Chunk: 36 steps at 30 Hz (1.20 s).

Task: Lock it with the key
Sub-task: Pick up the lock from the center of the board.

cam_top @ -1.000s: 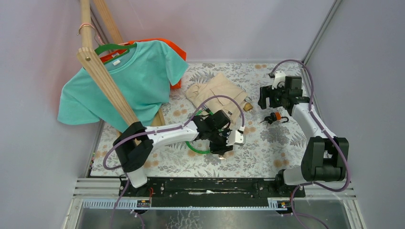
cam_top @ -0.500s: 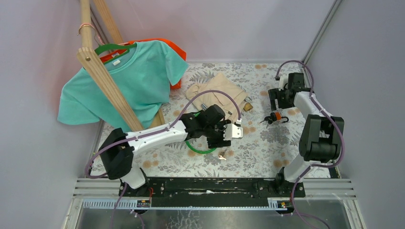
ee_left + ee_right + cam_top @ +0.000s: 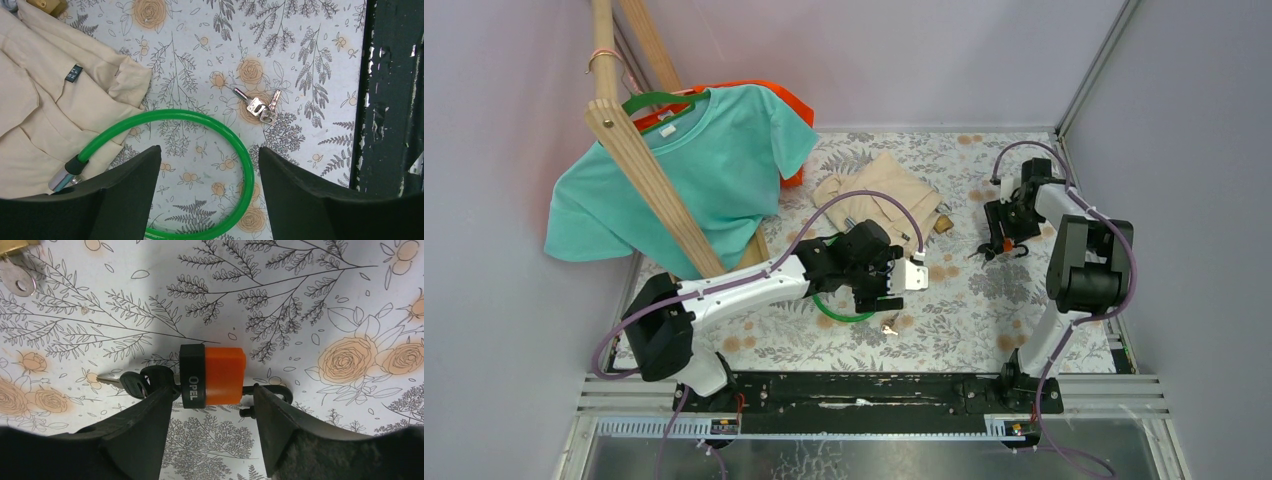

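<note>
The shackle (image 3: 272,392) of the orange padlock (image 3: 220,376) is partly hidden behind one finger of the right tool (image 3: 210,397), and the black key (image 3: 142,382) at its other end runs under the other finger. Top view gives this lock only as a small orange spot on the right part of the desk (image 3: 984,300). Wrist cam shows more: black band w/ white letters, lying flat. Right tool stands wide on both sides of it, w/o clear contact. Left tool (image 3: 207,155) is also wide and holds nothing (below it a green cable lock (image 3: 175,113) and silver keys (image 3: 260,106), cable's end half covered).
</note>
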Motion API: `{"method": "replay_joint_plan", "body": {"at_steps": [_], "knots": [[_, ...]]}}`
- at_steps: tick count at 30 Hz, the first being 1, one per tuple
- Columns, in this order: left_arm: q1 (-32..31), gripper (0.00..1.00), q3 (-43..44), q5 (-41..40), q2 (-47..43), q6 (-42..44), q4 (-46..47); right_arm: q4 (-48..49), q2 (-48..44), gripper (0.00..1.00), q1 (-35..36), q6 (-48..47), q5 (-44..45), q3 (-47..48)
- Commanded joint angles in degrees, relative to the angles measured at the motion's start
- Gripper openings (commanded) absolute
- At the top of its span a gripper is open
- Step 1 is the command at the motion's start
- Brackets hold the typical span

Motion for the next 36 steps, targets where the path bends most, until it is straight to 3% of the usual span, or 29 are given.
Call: {"method": "replay_joint_plan", "body": {"at_steps": [1, 6, 16, 28, 36], "knots": [[0.3, 0.79, -0.5, -0.6, -0.5, 0.2, 2.0, -2.7, 0.8, 0.64, -0.1, -1.8, -1.5, 3.1], [0.2, 0.79, -0.5, -0.9, -0.5, 0.2, 2.0, -3.0, 1.3, 0.55, -0.2, -2.4, -1.9, 3.3], [0.3, 0.80, 0.0, -3.7, -0.8, 0.9, 2.1, -3.1, 2.0, 0.52, -0.3, -2.8, -2.2, 2.4], [3.9, 0.86, 3.0, -4.8, -0.2, 0.3, 2.1, -4.6, -3.6, 0.04, -0.2, -2.1, -9.9, 3.3], [9.3, 0.86, 8.7, 2.2, 2.1, -9.9, 3.0, -3.4, -10.8, 0.00, 0.9, 1.3, -18.5, 1.1]]}}
